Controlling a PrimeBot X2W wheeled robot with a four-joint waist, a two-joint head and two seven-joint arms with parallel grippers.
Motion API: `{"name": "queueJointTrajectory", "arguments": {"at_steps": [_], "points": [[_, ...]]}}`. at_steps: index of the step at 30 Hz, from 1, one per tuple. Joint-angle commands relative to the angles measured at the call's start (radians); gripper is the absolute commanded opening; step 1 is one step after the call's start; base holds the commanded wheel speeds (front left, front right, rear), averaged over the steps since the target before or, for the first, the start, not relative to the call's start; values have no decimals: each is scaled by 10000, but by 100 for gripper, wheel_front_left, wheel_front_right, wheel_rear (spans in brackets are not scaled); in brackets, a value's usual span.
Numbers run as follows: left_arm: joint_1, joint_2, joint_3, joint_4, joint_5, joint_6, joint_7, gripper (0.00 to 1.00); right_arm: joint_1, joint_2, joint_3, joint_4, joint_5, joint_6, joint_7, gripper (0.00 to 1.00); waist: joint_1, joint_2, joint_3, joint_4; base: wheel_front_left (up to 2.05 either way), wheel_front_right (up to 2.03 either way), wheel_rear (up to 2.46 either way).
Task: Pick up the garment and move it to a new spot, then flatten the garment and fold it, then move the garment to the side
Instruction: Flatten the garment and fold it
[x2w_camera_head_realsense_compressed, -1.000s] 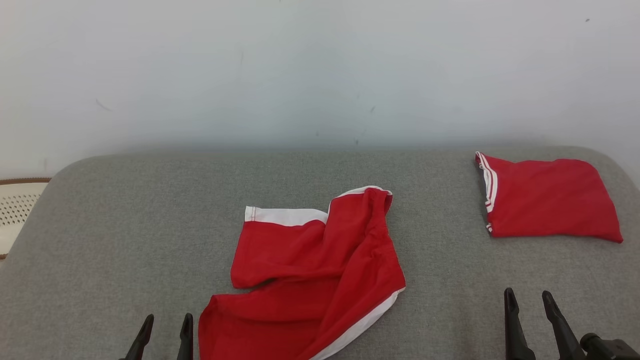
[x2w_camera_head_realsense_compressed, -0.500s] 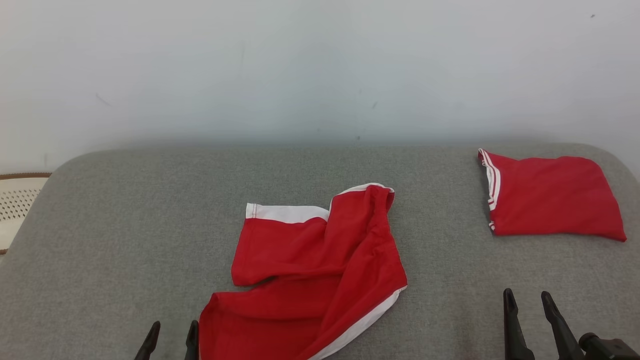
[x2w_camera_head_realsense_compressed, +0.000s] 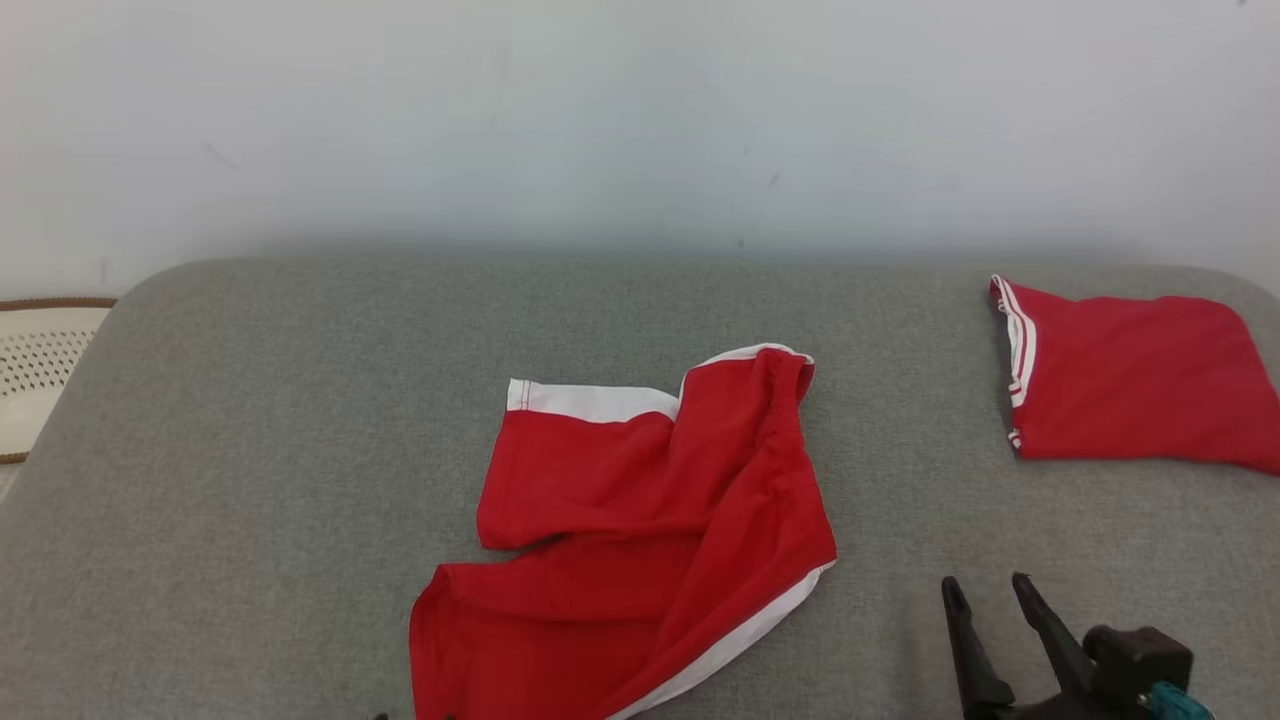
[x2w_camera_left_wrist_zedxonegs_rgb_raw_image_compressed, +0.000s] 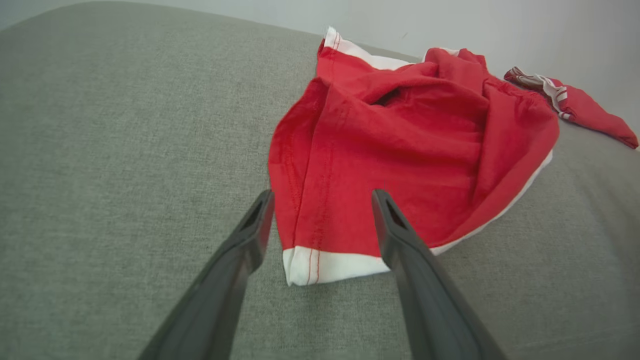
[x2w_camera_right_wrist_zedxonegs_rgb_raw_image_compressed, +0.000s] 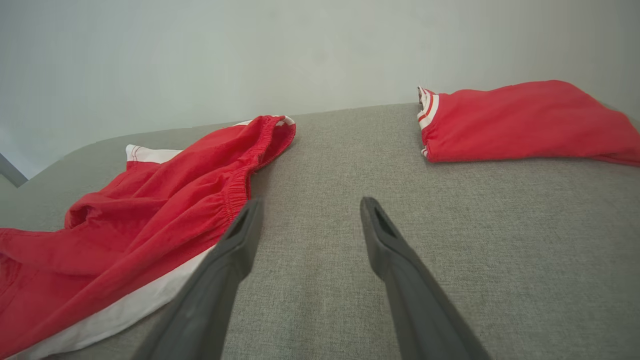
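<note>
The shorts' hem is seen between wide left jaws from the wrist; right jaws are held wide at five o'clock.

Head view: high, looking forward-down across grey padded surface. Left wrist view: low, close behind crumpled red garment. Right wrist view: low, beside it, facing folded red garment. All three share both garments.

Near edge of garment off-frame
</note>
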Motion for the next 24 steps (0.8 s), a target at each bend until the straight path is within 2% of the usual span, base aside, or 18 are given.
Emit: {"name": "queueJointTrajectory", "arguments": {"at_steps": [1,12,24], "points": [[-164,-39,-64,275,-112,-105,-88,100,-203,-182,191,227,106,8,37,100,-2,0,80,65,0,0,0],[-983,-385,-439,2461,-116,-628,-492,100,-1730,-834,1875,2432,705,8,85,100,-2,0,416,291,0,0,0],[-1810,-688,-685,3741,-42,-923,-704,100,-3362,-1071,3447,4363,1542,8,-255,100,-2,0,754,454,0,0,0]]}}
